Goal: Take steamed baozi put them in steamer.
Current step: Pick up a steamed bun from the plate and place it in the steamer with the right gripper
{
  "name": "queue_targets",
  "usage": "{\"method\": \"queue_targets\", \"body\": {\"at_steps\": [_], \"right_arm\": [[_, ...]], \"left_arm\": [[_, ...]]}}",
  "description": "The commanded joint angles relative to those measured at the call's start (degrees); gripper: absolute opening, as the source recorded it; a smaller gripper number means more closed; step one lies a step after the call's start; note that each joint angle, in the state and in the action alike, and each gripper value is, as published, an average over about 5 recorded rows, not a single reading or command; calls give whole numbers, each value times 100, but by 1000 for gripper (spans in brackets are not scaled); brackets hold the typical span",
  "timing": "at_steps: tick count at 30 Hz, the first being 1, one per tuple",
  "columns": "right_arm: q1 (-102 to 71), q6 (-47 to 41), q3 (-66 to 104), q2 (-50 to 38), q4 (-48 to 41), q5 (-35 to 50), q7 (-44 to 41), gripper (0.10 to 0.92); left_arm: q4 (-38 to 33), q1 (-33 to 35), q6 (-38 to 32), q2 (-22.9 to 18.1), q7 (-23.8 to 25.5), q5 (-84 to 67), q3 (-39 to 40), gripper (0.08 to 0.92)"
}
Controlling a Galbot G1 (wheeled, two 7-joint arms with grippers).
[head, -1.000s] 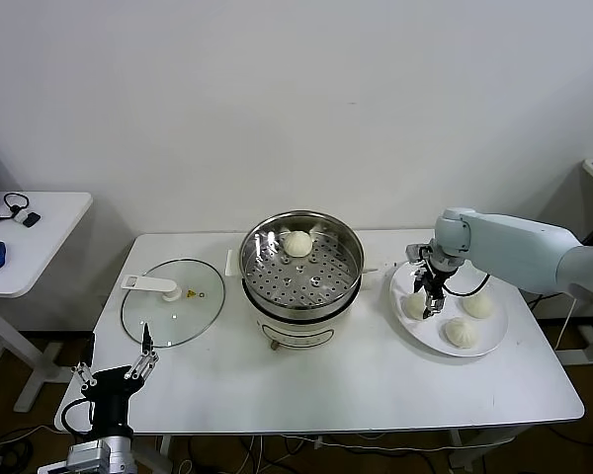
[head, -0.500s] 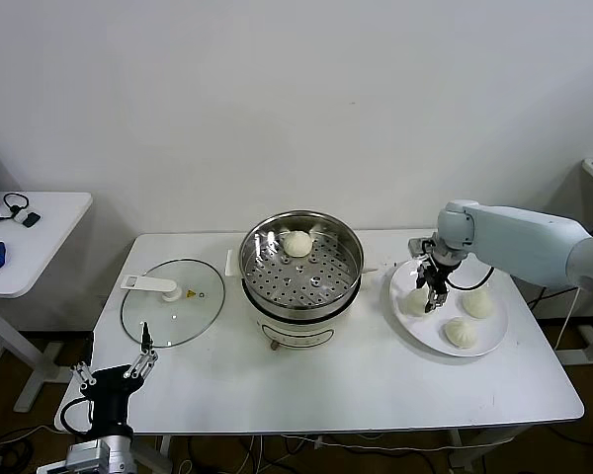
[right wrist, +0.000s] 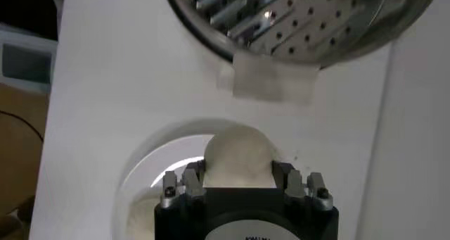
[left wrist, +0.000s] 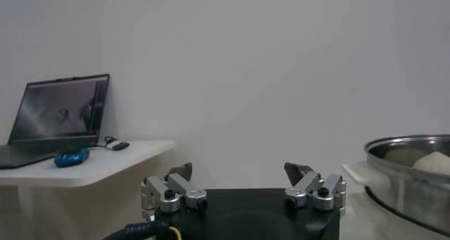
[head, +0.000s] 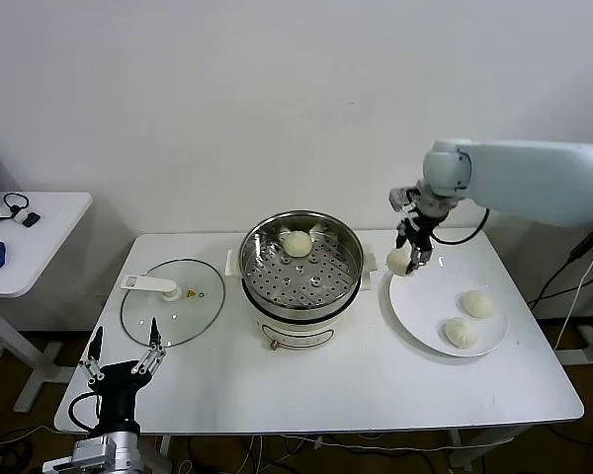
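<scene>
The right tool (head: 407,259) pinches one bun (head: 398,261) in the air between the steamer (head: 300,259) and the plate (head: 449,307). Another bun (head: 297,242) lies inside the steamer. The left tool (head: 124,357) waits spread near the bench's (head: 316,385) front corner, before the lid (head: 172,301).

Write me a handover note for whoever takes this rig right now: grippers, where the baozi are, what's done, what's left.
Right gripper: shut on a baozi, lifted above the plate's near-steamer edge.
Left gripper: open, empty, held up at the table's front left corner.
Steamer: one baozi inside, at the back. Glass lid lies off, to its left.
Plate: two baozi left.
Done: one bun placed, second picked.
Left: carry the held bun into the steamer, then move the last two.
</scene>
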Motion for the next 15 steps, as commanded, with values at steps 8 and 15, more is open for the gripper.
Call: {"method": "queue_targets", "body": {"at_steps": [8,15], "right_arm": [[521,-429,325,1365,67,1244,79,636],[-246,-465,652,2054,-737,1095,84,636]], "left_arm": [[-69,3,52,-280,31,-45,28,823],[-59,17,62,-280,27,-51,14,823]]}}
